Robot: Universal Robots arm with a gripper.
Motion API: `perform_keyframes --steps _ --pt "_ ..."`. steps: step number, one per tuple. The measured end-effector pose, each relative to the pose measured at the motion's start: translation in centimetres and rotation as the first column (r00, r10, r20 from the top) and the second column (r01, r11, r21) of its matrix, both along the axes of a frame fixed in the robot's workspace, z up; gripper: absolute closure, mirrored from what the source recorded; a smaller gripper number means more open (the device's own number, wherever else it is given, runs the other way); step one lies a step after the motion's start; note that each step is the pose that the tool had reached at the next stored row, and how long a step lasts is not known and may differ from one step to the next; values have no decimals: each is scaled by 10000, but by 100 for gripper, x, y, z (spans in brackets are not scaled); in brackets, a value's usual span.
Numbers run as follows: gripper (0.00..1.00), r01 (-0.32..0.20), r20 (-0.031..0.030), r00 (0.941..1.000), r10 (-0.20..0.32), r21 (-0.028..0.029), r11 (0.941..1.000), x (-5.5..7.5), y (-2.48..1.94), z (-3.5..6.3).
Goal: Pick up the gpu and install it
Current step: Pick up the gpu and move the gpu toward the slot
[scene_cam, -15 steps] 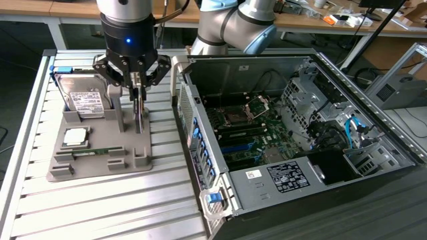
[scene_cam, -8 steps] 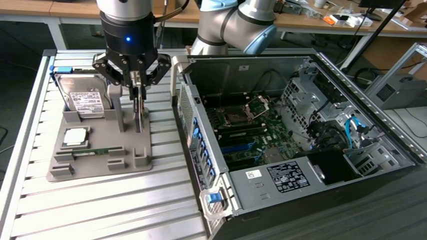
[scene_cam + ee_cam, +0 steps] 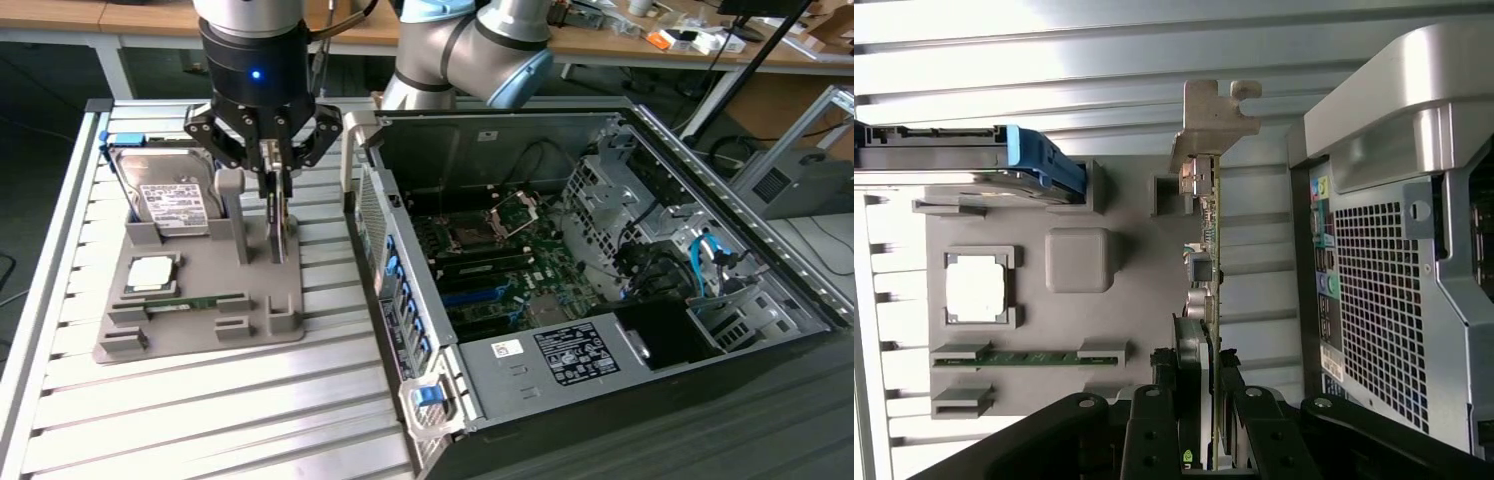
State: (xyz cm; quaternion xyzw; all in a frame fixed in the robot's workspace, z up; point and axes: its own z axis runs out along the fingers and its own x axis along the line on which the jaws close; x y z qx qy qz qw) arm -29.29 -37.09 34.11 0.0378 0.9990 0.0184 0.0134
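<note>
The gpu (image 3: 278, 232) is held on edge as a thin dark blade above the grey holder plate (image 3: 200, 325), on the side nearest the computer case. In the wrist view the gpu (image 3: 1207, 250) runs edge-on, green board with its silver bracket (image 3: 1214, 115) at the far end. My gripper (image 3: 276, 178) hangs straight above it, fingers down both faces. The black fingers (image 3: 1154, 415) press on either side of the card, so the gripper (image 3: 1209, 405) is shut on it. The card's lower edge is lifted clear of the holder.
An open computer case (image 3: 561, 260) lies at the exterior view's right, motherboard exposed; its rear wall (image 3: 1394, 260) is close beside the card. The holder carries a hard drive (image 3: 167, 200), a processor (image 3: 150, 272) and a green memory strip (image 3: 187, 301). A slatted metal table (image 3: 200, 420) lies underneath.
</note>
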Motion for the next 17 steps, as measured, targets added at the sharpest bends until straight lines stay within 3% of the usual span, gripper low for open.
perform_keyframes --steps 17 --pt "73 0 0 10000 0 3 10000 0 0 39"
